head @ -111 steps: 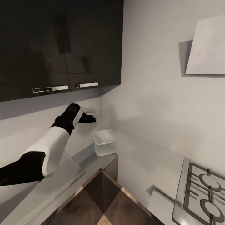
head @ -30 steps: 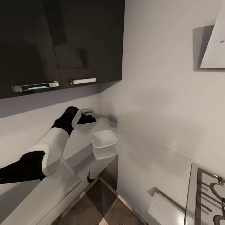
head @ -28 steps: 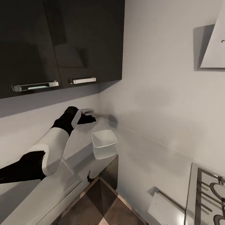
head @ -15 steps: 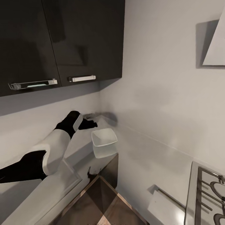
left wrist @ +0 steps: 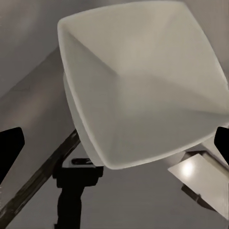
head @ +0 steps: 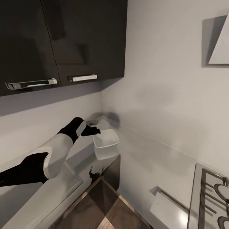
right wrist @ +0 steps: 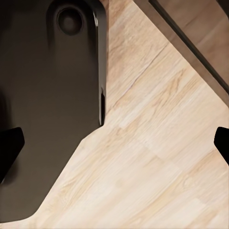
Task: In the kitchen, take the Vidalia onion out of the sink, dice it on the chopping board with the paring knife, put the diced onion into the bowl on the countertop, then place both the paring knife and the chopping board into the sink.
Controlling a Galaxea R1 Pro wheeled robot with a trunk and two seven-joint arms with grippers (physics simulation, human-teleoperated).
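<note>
While the left gripper [head: 93,130] hangs over the white square bowl [head: 106,142] with its jaws wide apart, it could bump the bowl off the grey tabletop [head: 79,152].

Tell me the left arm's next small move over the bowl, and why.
Probably open the left gripper a little more over the bowl, if it carries onion; the frames don't show that. In the head view it hangs at the white bowl's far rim, above the countertop. The left wrist view looks straight down into the bowl, whose inside looks bare, fingertips spread wide.
</note>
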